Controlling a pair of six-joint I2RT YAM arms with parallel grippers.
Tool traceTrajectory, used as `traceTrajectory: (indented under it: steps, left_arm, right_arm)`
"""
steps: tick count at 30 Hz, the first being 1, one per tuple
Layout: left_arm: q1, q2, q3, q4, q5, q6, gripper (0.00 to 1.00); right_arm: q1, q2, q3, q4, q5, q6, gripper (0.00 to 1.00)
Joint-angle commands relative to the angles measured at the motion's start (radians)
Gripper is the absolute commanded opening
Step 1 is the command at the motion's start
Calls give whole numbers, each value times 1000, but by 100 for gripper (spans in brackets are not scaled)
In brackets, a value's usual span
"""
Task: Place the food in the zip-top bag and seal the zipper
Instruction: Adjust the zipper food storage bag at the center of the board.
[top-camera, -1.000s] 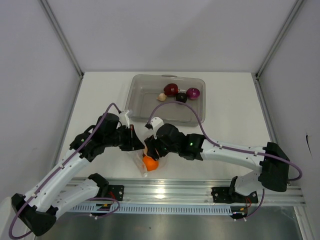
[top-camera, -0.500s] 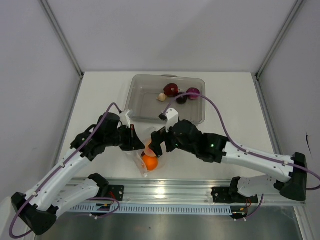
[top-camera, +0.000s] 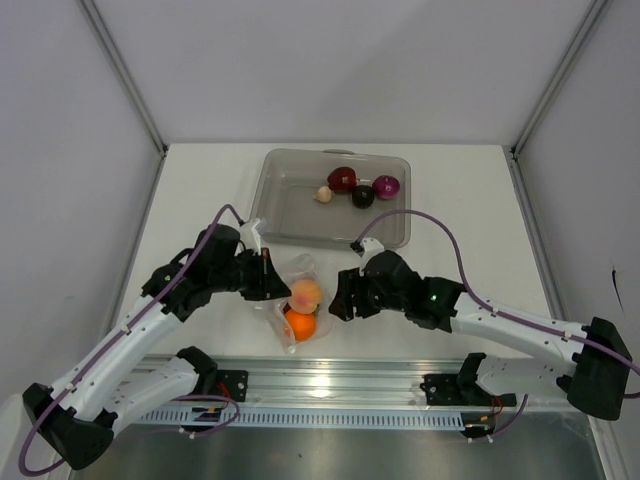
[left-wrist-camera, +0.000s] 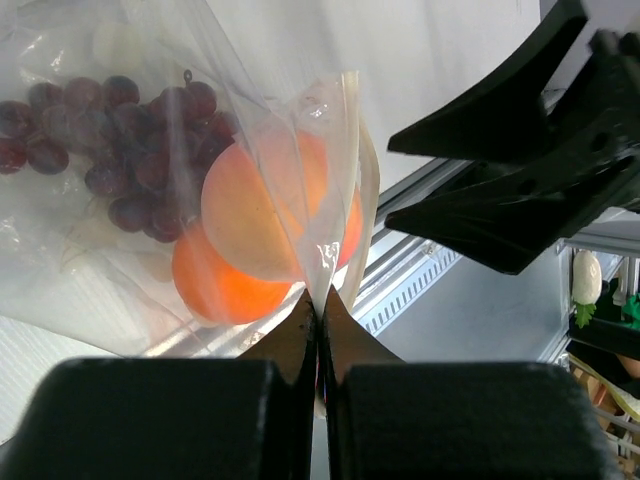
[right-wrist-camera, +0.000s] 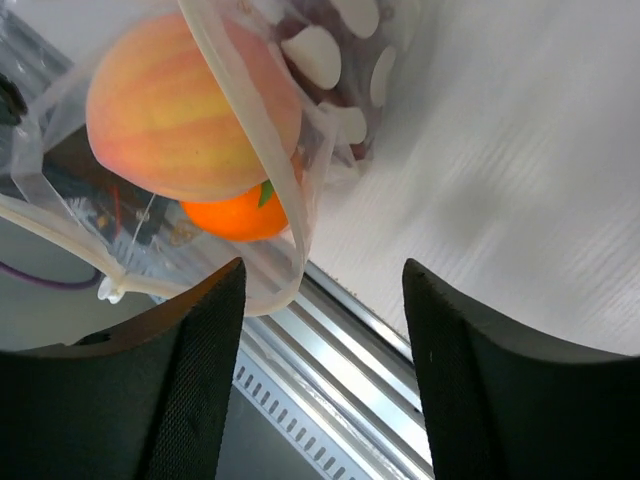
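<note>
The clear zip-top bag (top-camera: 283, 322) lies near the table's front edge, holding the peach (top-camera: 306, 294), the orange (top-camera: 300, 325) and the grape bunch (left-wrist-camera: 110, 140). My left gripper (top-camera: 272, 283) is shut on the bag's mouth edge (left-wrist-camera: 325, 262), holding it up. My right gripper (top-camera: 340, 296) is open and empty just right of the bag; in its wrist view the peach (right-wrist-camera: 190, 110) and orange (right-wrist-camera: 235, 215) show inside the bag's rim (right-wrist-camera: 245, 150). The dark red fruit (top-camera: 342, 179), blackish fruit (top-camera: 363, 196), purple ball (top-camera: 386, 186) and beige bulb (top-camera: 323, 194) lie in the tray.
The rigid grey tray (top-camera: 290, 205) stands at the back middle of the table. The aluminium rail (top-camera: 380, 380) runs along the front edge, right below the bag. White walls close in both sides.
My right gripper has let the peach go into the bag and drawn back to the right, open. The left gripper has kept its hold on the bag's edge.
</note>
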Motion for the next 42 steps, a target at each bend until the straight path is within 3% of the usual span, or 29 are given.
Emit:
traceTrajectory:
  steps: [1,13,17,18,20,27,33,42]
  left_arm:
    - [3,-2,52,21,26,-17,1]
    - [3,-7,44,25,34,-19,1]
    - [3,-14,40,21,28,-14,1]
    - [3,-16,38,21,27,-14,1]
    - [3,-17,35,21,29,-11,1]
    - [4,-30,32,4,-25,1,0]
    - [3,-118,57,-8,-64,-17,1]
    - [3,-110,29,-22,-91,-25,1]
  right_arm:
    - [8,12,-22,116,-86,69,64]
    - [23,115,-93,277,-135,118,42]
    - [37,161,-84,286,-114,109,22]
    - [38,166,-79,283,-108,107,11]
    - [38,178,-42,248,-85,88,0]
    - [38,173,328,-2,44,-92,0]
    - [24,236,570,-117,-37,-141,0]
    - [-34,259,434,-78,-63,-89,0]
